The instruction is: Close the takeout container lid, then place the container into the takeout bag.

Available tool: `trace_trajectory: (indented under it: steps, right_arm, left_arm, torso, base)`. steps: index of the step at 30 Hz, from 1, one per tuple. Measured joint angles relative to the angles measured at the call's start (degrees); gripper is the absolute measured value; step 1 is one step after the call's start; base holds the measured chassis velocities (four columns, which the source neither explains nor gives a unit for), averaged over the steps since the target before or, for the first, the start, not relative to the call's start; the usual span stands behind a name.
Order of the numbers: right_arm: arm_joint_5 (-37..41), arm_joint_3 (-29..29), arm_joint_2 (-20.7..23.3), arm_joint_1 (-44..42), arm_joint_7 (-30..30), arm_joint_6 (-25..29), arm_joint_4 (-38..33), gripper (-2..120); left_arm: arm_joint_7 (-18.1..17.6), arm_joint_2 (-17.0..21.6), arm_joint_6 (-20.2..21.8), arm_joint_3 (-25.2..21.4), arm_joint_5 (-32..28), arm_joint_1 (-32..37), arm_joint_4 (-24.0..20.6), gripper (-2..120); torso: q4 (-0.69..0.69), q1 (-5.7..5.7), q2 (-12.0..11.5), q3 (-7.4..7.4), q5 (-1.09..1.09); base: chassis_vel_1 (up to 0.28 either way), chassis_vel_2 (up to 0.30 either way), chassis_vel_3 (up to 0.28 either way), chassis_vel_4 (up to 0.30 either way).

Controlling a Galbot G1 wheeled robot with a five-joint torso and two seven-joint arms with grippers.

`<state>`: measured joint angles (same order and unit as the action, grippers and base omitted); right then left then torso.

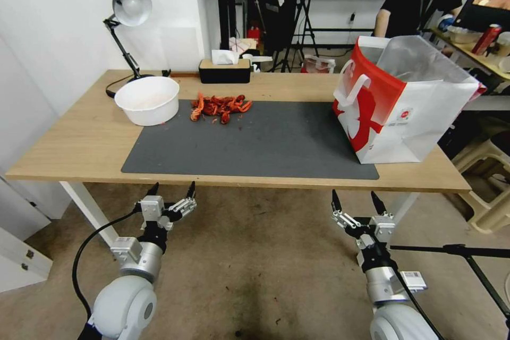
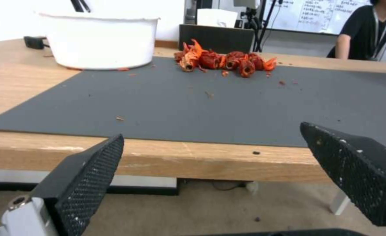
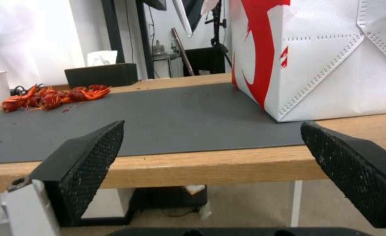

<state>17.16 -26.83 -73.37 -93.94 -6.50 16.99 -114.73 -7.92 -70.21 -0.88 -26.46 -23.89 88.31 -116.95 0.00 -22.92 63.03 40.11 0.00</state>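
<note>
The takeout bag [image 1: 404,101] stands open on the right end of the table, red and white with a white handle and silvery lining; its lower corner [image 3: 333,59] rises close in front of the right wrist. The takeout container is at the mat's far left; its lid is out of view. My left gripper [image 1: 173,187] hangs open below the table's front edge, left of centre, with nothing between its fingers [image 2: 92,164]. My right gripper [image 1: 355,195] is open and empty too, below the front edge and near the bag's corner, with its fingers [image 3: 92,150] spread wide.
A dark grey mat [image 1: 255,143] covers the middle of the wooden table [image 1: 79,143]. The round white takeout container and a pile of red crayfish [image 1: 220,107] sit at the mat's far left. A desk lamp [image 1: 127,8] and tissue box [image 1: 224,70] stand behind.
</note>
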Motion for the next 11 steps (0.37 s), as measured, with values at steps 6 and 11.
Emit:
trace_trajectory:
  steps: [6,11]
  right_arm:
    - [0.15,-0.03,0.26,0.11,0.04,0.0,0.0,100]
    - [0.19,-0.03,0.31,0.15,0.05,0.0,0.0,100]
  left_arm:
    - [-1.18,-0.05,-0.36,0.12,1.24,0.0,0.02,100]
    - [-1.24,-0.06,-0.4,0.1,1.39,0.02,0.03,100]
  torso:
    - [0.0,0.0,0.0,0.0,0.0]
    - [0.0,0.0,0.0,0.0,0.0]
  base:
    - [0.0,0.0,0.0,0.0]
    - [0.0,0.0,0.0,0.0]
